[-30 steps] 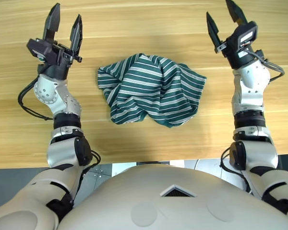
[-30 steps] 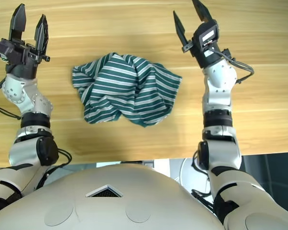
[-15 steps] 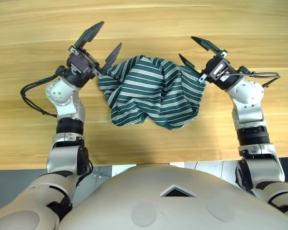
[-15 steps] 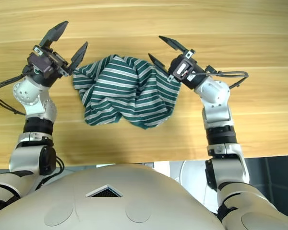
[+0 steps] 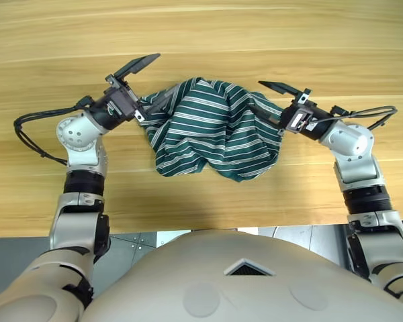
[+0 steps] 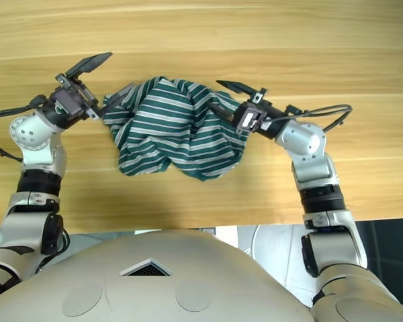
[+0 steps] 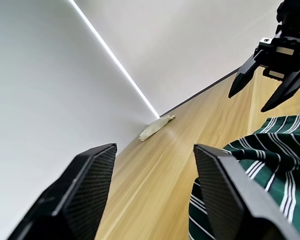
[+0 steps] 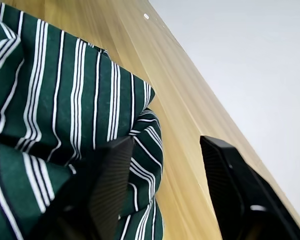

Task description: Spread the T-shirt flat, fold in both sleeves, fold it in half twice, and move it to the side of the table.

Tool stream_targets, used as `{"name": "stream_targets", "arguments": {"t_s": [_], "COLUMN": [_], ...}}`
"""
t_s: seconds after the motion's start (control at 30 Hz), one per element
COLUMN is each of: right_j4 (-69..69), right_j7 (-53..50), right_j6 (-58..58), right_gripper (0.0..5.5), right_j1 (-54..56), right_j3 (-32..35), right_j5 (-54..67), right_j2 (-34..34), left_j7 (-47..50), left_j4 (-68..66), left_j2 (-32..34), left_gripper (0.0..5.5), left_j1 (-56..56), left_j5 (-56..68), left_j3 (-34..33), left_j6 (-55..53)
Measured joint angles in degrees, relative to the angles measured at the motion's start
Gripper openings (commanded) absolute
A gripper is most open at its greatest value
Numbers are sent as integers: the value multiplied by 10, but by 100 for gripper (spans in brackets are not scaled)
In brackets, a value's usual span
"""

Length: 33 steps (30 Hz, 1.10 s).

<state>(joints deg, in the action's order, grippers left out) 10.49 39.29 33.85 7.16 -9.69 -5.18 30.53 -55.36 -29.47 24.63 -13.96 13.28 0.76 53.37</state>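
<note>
Green-striped T-shirt [image 5: 215, 131] crumpled | left wrist view: pale lump [image 7: 157, 127] by wall [image 7: 45, 75]

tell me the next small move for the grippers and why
Probably ease the left gripper and right gripper a bit deeper into the T-shirt before shutting. Both stand open at opposite edges of the crumpled heap, but in the left wrist view the cloth lies beside one finger, not between the two.

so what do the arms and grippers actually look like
The left arm and right arm are built of silver-grey and off-white segments with black joint bands. The left gripper and right gripper each have two tapered, pointed black fingers on a black base. A thin black cable loops off each wrist.
</note>
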Motion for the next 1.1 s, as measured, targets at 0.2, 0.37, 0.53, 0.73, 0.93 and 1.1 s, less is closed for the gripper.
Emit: {"name": "stream_targets", "arguments": {"t_s": [0.2, 0.37, 0.53, 0.73, 0.93, 1.1], "right_j4": [0, 46, 94, 108, 116, 116], "right_j7": [-14, -42, -108, -141, -156, -163], "right_j6": [4, -2, -5, -6, -10, -18], "right_gripper": [246, 246, 246, 246, 246, 246], "right_j1": [-7, -4, 38, 49, 54, 55], "right_j3": [-2, -37, -74, -100, -111, -111], "right_j5": [-51, -162, -235, -250, -253, -253], "right_j2": [26, 47, 43, 41, 42, 49], "left_j7": [-4, 4, 53, 106, 113, 115], "left_j4": [4, 3, -26, -56, -43, -24], "left_j2": [56, 127, 140, 150, 168, 196], "left_gripper": [287, 287, 287, 287, 287, 287], "left_j1": [29, 33, 16, -12, -16, -19], "left_j5": [-42, -127, -246, -347, -351, -362], "left_j3": [11, 23, 56, 108, 154, 190], "left_j6": [2, 3, 10, 18, 32, 41]}}
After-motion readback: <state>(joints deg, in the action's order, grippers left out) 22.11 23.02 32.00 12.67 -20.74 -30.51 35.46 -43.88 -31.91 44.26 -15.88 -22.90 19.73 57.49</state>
